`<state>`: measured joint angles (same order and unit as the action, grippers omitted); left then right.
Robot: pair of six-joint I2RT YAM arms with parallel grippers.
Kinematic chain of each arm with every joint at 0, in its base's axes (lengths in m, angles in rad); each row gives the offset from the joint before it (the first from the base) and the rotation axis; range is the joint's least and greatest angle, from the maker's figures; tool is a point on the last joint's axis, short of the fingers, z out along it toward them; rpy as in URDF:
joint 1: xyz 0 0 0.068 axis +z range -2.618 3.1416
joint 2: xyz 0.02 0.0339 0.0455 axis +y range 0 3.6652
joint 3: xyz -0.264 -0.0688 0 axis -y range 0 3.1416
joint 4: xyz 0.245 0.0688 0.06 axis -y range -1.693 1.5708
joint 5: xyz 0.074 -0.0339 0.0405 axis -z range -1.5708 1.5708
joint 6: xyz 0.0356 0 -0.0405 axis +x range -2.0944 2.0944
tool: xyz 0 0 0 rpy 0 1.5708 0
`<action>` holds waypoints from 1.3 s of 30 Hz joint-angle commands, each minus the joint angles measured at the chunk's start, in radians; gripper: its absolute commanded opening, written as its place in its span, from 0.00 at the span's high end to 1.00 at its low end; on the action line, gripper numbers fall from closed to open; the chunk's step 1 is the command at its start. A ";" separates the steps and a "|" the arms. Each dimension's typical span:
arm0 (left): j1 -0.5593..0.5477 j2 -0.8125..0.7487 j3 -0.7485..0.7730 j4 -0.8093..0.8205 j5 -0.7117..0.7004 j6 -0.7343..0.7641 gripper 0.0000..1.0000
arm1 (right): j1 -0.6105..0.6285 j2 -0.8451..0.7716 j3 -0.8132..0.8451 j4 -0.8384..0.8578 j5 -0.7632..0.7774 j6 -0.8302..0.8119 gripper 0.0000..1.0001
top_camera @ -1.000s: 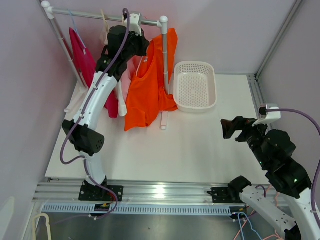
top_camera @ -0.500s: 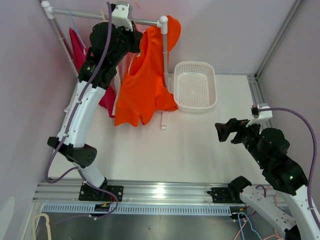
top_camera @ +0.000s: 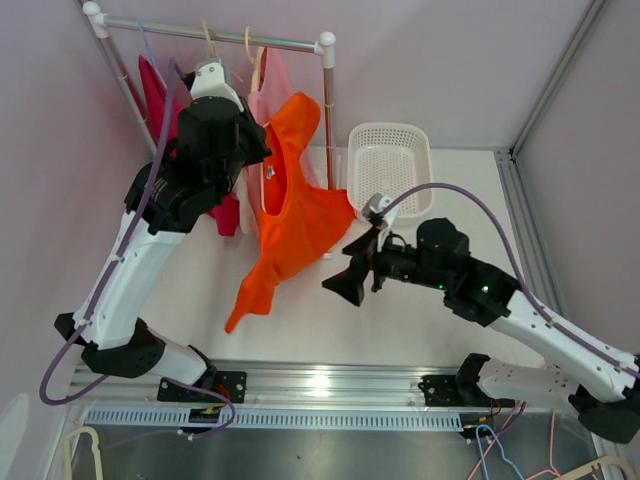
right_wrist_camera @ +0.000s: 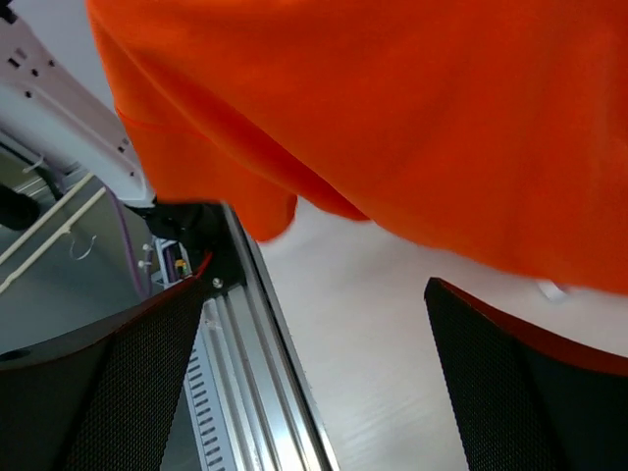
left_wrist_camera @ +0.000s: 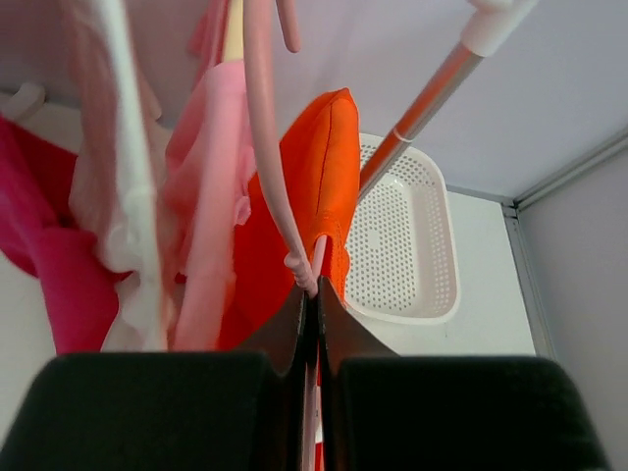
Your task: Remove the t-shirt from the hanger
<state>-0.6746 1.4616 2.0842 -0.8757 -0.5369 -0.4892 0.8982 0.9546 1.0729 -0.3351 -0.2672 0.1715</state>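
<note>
The orange t-shirt (top_camera: 295, 200) is held up near the desk's (top_camera: 400, 300) far left corner, on a pink hanger (left_wrist_camera: 263, 147). The left gripper's (left_wrist_camera: 312, 299) jaws are clamped on that hanger. The right gripper (top_camera: 348, 285) is poised at the hanging cloth, jaws wide apart. The pulling-off step is judged to be in hand: next the cloth must be pinched and drawn clear.

Landmark: clothes rack (top_camera: 200, 33). You had a white mesh basket (top_camera: 390, 172) lying on the table (top_camera: 300, 320) just right of the rack's right post. On the rack's bar you had a crimson garment (top_camera: 155, 85) at the left end and a pale pink garment (top_camera: 283, 75) nearer the right post. An aluminium rail (top_camera: 320, 380) ran along the table edge opposite the rack.
</note>
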 commanded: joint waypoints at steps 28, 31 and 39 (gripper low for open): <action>-0.002 0.008 -0.003 -0.060 -0.055 -0.104 0.99 | 0.574 0.178 -0.132 0.450 0.269 0.034 1.00; 0.013 0.032 0.088 -0.121 0.018 -0.097 0.99 | 0.593 0.184 -0.226 0.464 0.368 0.083 1.00; 0.000 -0.104 0.090 -0.241 0.307 -0.084 0.99 | 0.395 0.246 -0.232 0.449 0.401 0.138 1.00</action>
<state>-0.6807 1.4471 2.1265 -1.1320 -0.3550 -0.5755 1.3453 1.2030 0.8253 0.1596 0.1516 0.2775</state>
